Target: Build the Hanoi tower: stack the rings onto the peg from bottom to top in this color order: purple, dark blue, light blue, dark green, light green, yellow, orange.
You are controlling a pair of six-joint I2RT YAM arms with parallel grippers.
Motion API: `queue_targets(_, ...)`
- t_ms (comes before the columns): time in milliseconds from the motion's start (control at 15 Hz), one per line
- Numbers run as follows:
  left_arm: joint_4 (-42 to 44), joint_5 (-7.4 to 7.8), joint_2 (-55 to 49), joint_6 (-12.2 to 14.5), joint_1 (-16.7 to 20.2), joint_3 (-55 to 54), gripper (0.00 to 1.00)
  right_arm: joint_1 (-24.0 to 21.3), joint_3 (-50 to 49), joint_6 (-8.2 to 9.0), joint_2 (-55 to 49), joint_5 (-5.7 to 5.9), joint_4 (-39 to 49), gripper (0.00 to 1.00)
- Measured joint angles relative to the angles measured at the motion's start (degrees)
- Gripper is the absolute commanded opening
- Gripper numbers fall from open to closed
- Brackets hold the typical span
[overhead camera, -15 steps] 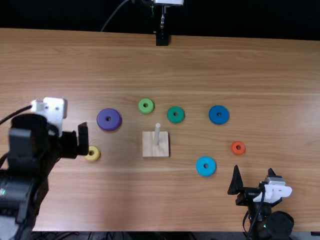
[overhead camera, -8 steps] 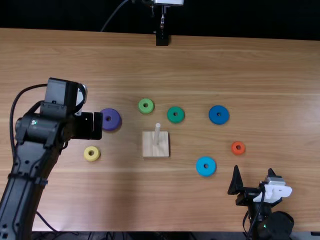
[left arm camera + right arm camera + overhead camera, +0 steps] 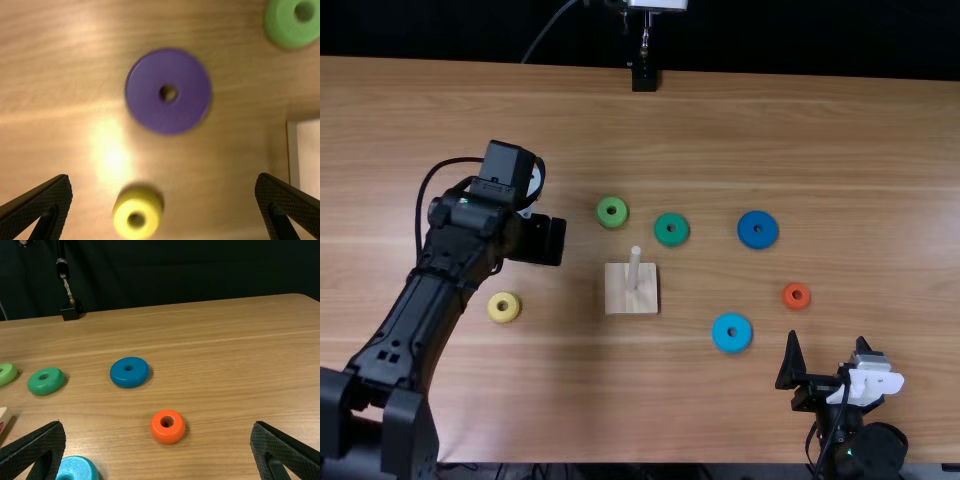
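Observation:
In the top view my left gripper (image 3: 548, 241) hangs over the purple ring's spot; in the left wrist view that gripper (image 3: 164, 192) is open above the purple ring (image 3: 168, 91), which lies flat. My right gripper (image 3: 828, 362) stands open near the front edge; the right wrist view has this gripper (image 3: 158, 437) with nothing between its fingers. The bare peg (image 3: 635, 268) rises from its square wooden base (image 3: 618, 291). Flat on the table lie the yellow (image 3: 504, 307), light green (image 3: 612, 212), dark green (image 3: 671, 229), dark blue (image 3: 758, 229), light blue (image 3: 732, 332) and orange (image 3: 797, 296) rings.
A small black stand (image 3: 644, 76) sits at the far edge of the wooden table (image 3: 800, 130). The light green ring lies to the right of my left gripper, and the yellow one nearer the front edge.
In the top view my left gripper has moved right, away from beside the yellow ring to over the purple ring, which it now covers. The right arm has kept still.

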Motion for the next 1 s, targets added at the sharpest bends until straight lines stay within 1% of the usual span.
queue_targets(333,5.62,0.09,6.78,0.04,-0.11,0.07,1.00,0.00,0.00,0.02,-0.02,0.00,0.02,1.00)
queue_targets(800,5.97,0.20,13.44,0.07,-0.11,3.13,1.00,0.00,0.00,0.02,-0.02,0.02,0.00,1.00)
queue_targets(1000,5.88,0.20,14.69,0.04,-0.11,3.13,1.00,0.00,0.00,0.02,-0.02,0.00,0.04,1.00)
